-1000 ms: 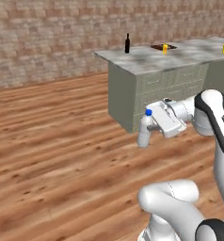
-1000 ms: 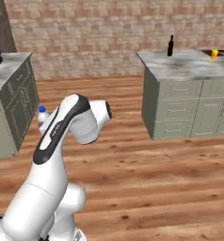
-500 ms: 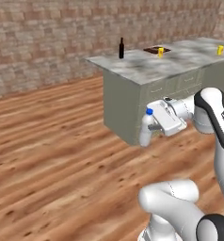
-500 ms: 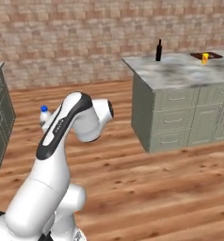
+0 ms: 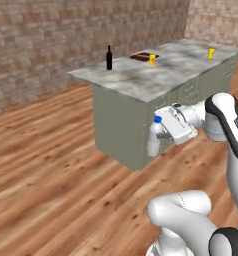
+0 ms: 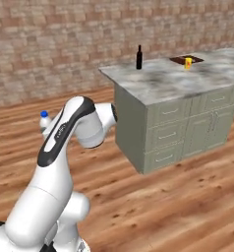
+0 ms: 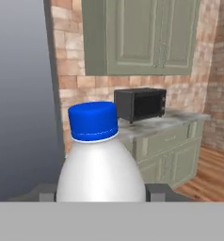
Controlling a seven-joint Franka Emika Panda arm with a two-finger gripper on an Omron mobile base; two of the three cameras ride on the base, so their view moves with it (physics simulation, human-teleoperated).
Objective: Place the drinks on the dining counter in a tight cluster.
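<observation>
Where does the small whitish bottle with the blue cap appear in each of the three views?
Left base view: whitish bottle right of centre, held in the claw, before the dining counter.
Right base view: its cap and shoulder at left, behind the arm.
Hand view: bottom centre, very close.
Shared landmark: the black wine bottle on the counter, in both base views.

Whitish bottle [image 7: 100, 172] with blue cap [image 7: 93, 121] close up; black microwave [image 7: 140, 103] on counter [image 7: 180, 117] behind.
</observation>
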